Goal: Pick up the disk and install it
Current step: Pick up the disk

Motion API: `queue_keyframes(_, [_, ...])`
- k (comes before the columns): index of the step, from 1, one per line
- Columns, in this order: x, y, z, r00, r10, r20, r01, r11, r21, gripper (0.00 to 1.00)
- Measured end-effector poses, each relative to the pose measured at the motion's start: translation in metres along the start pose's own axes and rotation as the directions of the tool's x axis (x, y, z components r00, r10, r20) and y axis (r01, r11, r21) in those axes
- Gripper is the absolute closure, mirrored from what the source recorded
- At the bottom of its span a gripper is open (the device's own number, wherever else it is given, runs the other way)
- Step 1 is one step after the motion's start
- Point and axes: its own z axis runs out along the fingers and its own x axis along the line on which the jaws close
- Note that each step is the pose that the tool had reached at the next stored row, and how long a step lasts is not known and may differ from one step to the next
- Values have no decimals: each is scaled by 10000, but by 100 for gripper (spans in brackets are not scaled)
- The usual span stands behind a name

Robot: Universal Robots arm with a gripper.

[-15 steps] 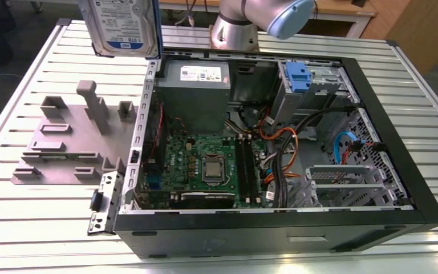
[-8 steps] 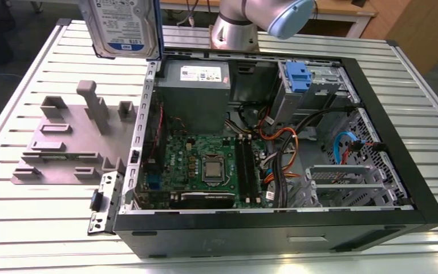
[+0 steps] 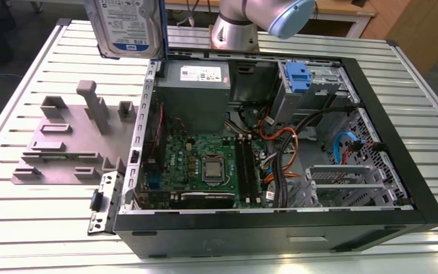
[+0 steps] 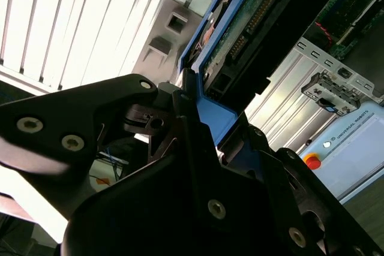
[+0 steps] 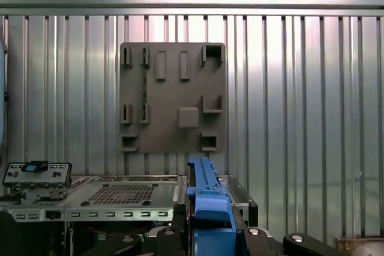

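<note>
Holding the disk (image 3: pixel 132 25) upright above the table (image 3: pixel 44 228), beyond the grey holder block (image 3: pixel 67 142) and beside the open computer case (image 3: pixel 401 114).

In the second wrist view the gripper (image 4: pixel 201 118) is seen clamped on the blue carrier bracket (image 4: pixel 210 115) at one end of the disk. The drive is judged rigid, fairly heavy and sensitive to knocks. The plastic frame may flex, so a firm hold across its edges, kept off the exposed connector (image 4: pixel 255 13), is judged soundest.
</note>
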Motion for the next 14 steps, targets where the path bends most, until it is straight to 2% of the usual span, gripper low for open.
queue_keyframes(14, [-2, -127, 0, 10000, 0, 0, 0, 10000, 0, 63])
